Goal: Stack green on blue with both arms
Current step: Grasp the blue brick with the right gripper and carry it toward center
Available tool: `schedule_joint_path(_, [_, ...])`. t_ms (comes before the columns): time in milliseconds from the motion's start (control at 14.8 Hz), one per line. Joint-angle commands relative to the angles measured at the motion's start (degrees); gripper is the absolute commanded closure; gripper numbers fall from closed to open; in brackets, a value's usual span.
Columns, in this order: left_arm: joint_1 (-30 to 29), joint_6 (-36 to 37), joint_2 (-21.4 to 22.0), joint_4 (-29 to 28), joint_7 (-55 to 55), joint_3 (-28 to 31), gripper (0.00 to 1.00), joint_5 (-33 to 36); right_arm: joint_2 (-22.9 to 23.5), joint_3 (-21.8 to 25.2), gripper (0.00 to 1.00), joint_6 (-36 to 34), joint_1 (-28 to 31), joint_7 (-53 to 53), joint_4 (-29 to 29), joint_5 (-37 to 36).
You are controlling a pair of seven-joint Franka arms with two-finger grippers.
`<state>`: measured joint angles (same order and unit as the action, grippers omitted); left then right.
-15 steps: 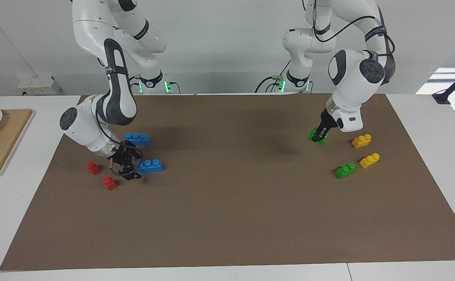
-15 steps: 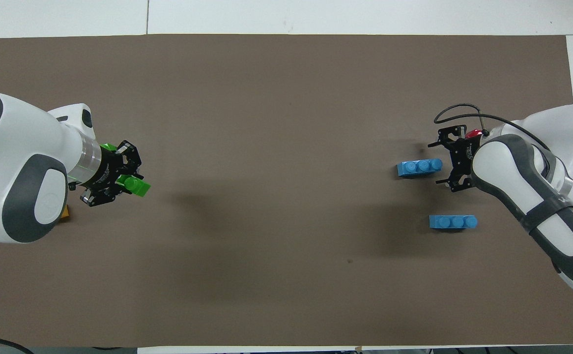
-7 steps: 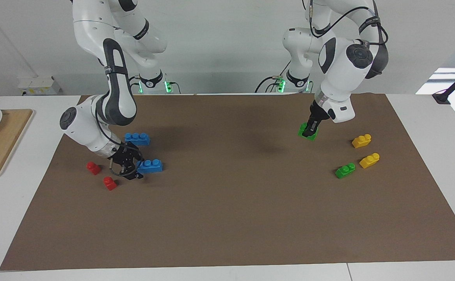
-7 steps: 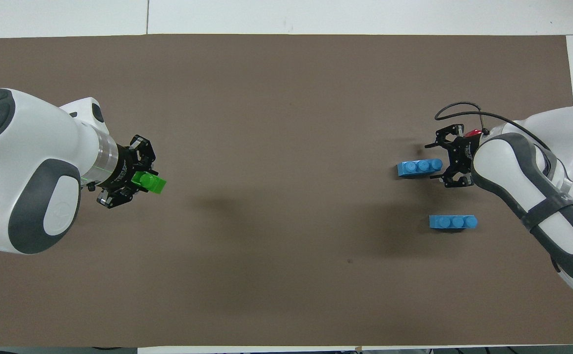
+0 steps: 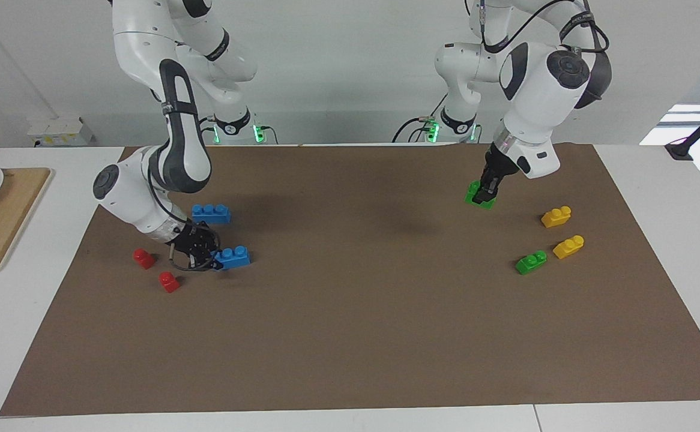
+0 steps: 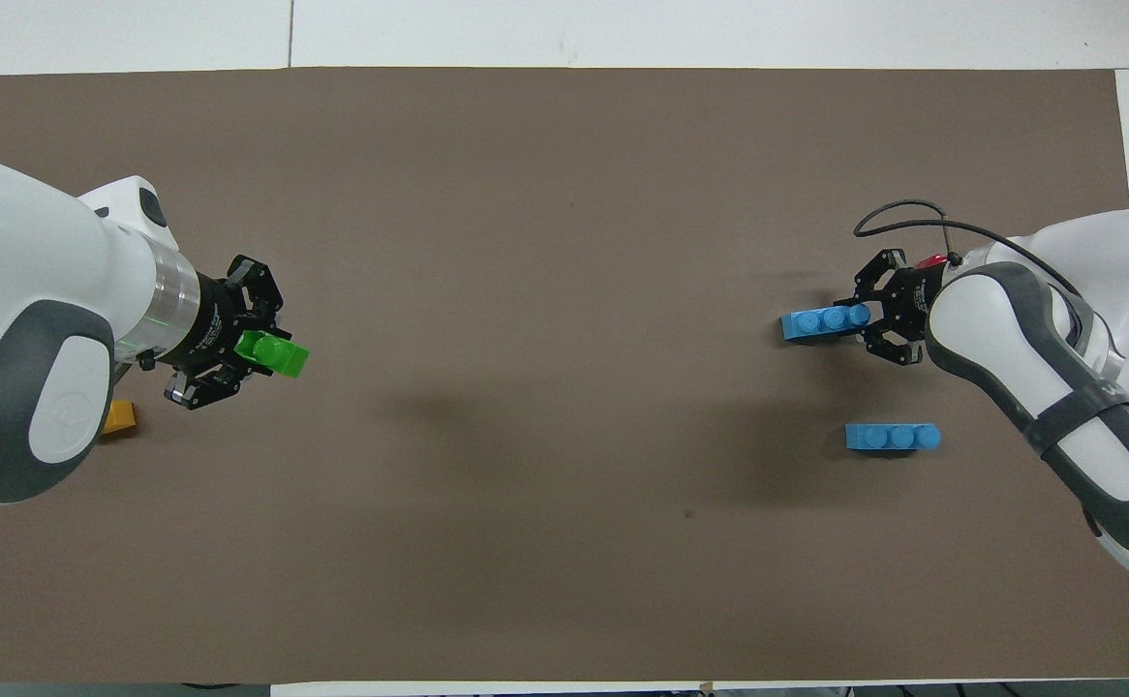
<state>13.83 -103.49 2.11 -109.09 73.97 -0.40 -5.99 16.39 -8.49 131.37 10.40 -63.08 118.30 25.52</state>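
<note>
My left gripper [image 5: 481, 198] is shut on a green two-stud brick [image 5: 471, 194] and holds it in the air over the brown mat toward the left arm's end; in the overhead view the gripper [image 6: 253, 350] has the brick [image 6: 284, 357] sticking out of it. My right gripper [image 5: 213, 257] is low at the mat, shut on the end of a blue three-stud brick [image 5: 237, 257], which is also in the overhead view [image 6: 816, 322] at the gripper [image 6: 863, 319]. A second blue brick [image 5: 211, 213] lies nearer the robots. A second green brick [image 5: 531, 262] lies on the mat.
Two yellow bricks [image 5: 556, 216] [image 5: 568, 246] lie beside the loose green one. Two red bricks [image 5: 143, 258] [image 5: 168, 281] lie beside my right gripper. A wooden board [image 5: 2, 216] with a plate sits off the mat at the right arm's end.
My left gripper lifted the green brick off the mat. My right gripper stayed at the end of the blue brick and its fingers closed on it.
</note>
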Motion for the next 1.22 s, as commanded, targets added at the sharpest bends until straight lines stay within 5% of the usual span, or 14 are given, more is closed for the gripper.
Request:
schedule_joint_path(0, [-0.6,4.6,1.1,1.3,1.1,-0.1,1.0,-0.9,0.2,-0.3,1.0,1.3,-0.5,1.6,-0.3,1.5])
schedule_joint_path(475, [0.9,1.0,1.2,3.4,11.5,-1.4,1.0,-1.0,0.4,-0.5,1.0,-0.1,-12.5,-10.0,-7.5,4.4])
schedule_joint_path(1153, [1.1,-0.9,3.2,-1.5,19.5,-1.4,1.0,-1.0,2.4,-0.2,1.0,11.5,-32.4,-39.2,-9.1,2.5])
